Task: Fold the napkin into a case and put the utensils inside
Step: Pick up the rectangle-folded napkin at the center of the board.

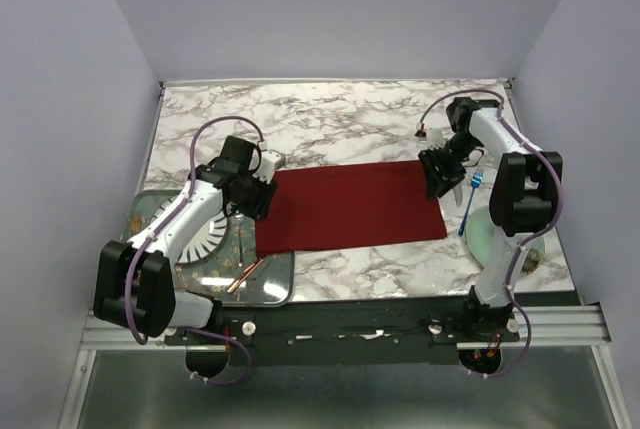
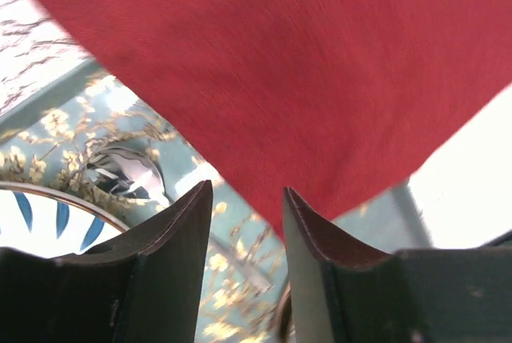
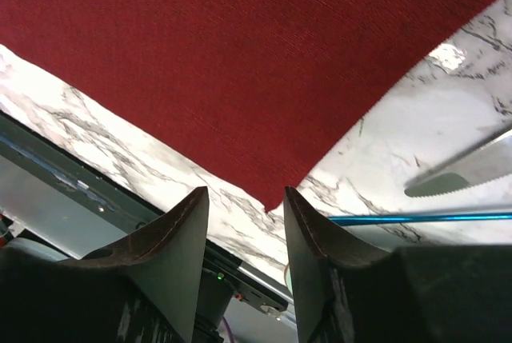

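Napkin (image 1: 350,207) flat, counter (image 1: 330,119) ctr. L pincer (image 1: 254,197) at its 9 o'clock edge, R pincer (image 1: 440,179) at 3; both jaws apart, empty. R wrist cam resolves silvery utensil (image 3: 460,171) blade beside blue fork (image 3: 416,217) handle.

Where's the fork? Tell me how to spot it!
Start at the marble table and find the red napkin. Just right of it, by the green plate, lies the fork. Only it has a bright blue handle.
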Controlling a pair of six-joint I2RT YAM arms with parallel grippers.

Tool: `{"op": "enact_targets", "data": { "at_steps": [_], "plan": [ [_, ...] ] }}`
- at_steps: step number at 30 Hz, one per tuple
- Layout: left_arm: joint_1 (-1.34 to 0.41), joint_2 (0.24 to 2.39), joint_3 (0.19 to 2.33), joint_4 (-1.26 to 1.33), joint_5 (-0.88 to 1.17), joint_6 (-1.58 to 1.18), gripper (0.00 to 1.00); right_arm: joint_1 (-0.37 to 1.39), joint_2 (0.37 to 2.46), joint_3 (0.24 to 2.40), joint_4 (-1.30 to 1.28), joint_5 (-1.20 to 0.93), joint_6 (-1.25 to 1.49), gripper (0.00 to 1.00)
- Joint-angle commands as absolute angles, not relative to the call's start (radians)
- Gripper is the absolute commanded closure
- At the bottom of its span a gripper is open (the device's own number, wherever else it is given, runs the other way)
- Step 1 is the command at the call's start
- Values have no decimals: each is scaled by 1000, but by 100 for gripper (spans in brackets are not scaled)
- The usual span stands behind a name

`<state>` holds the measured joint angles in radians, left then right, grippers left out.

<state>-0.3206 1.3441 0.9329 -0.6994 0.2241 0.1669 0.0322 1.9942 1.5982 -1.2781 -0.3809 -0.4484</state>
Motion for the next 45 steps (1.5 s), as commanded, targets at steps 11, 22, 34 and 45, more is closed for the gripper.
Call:
{"op": "enact_targets", "data": {
  "at_steps": [11, 22, 34, 45],
  "plan": [
    [-186, 1368, 847, -548, 135, -288, 45, 51, 1937, 1500, -1144, -385, -417, 54],
    [-190, 1489, 859, -538, 123, -333, 46, 51, 1940, 1473, -1117, -365, -407, 55],
    [-302, 1595, 910, -552, -35, -373, 48, 52, 1971, 1482, -1108, -336, -402, 55],
    [-319, 1770, 997, -612, -52, -364, 82, 52, 1988, 1500, -1111, -337, -390, 56]
  ]
}}
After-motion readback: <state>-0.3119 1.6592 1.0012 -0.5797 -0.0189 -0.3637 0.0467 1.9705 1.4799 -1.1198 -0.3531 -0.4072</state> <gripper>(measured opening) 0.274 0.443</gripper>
